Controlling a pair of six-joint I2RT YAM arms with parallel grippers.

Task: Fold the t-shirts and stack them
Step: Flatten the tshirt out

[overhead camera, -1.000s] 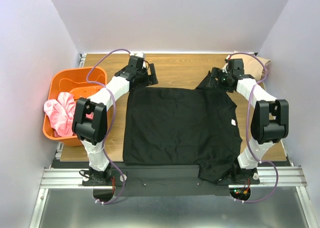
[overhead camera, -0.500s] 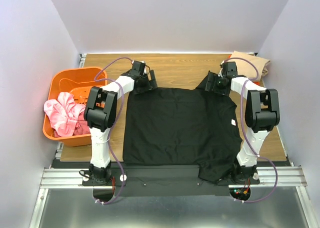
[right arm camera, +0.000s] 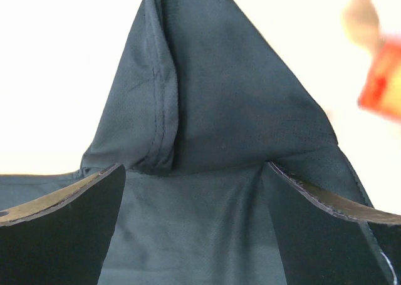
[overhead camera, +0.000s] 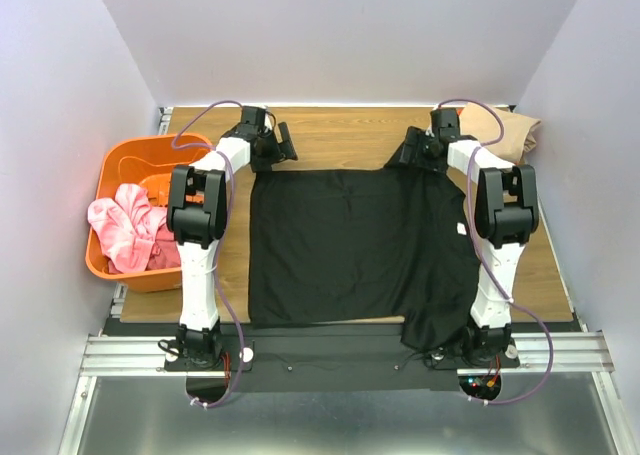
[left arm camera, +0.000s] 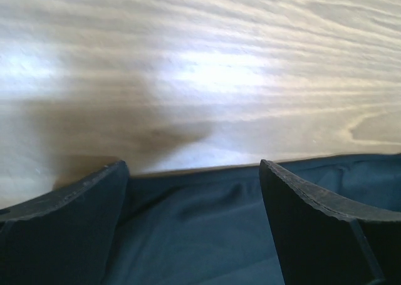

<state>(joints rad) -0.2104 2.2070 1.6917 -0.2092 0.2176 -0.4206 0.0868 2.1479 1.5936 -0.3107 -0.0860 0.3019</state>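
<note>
A black soft cloth t-shirt (overhead camera: 360, 245) was spread flat across the middle of the light wooden table (overhead camera: 340, 125). Its long axis was laid from left to right, with the hem toward the left arm and the neck toward the right. The left gripper (overhead camera: 284, 145) was set low at the far-left hem corner. Its 2 fingers (left arm camera: 62, 235) were parted, with the cloth's far edge lying between them and nothing pinched. The right gripper (overhead camera: 410, 153) was placed at the far-right sleeve (right arm camera: 207, 97), its fingers likewise spread and the cloth passing under the gap. Each corner was thus nearest its own arm, and the shirt's body lay on the near side of both pairs of fingers. A fold was therefore judged to require the far edge to be drawn toward the bases. A small white neck tag (overhead camera: 463, 228) was seen at the right edge. Any writing on it was probably too small to be read, and no other brand was visible. A tan cloth t-shirt (overhead camera: 512, 130) lay at the far-right corner. A rigid orange plastic basket (overhead camera: 125, 165) stood at the left, holding crumpled pink cloth (overhead camera: 125, 230).
</note>
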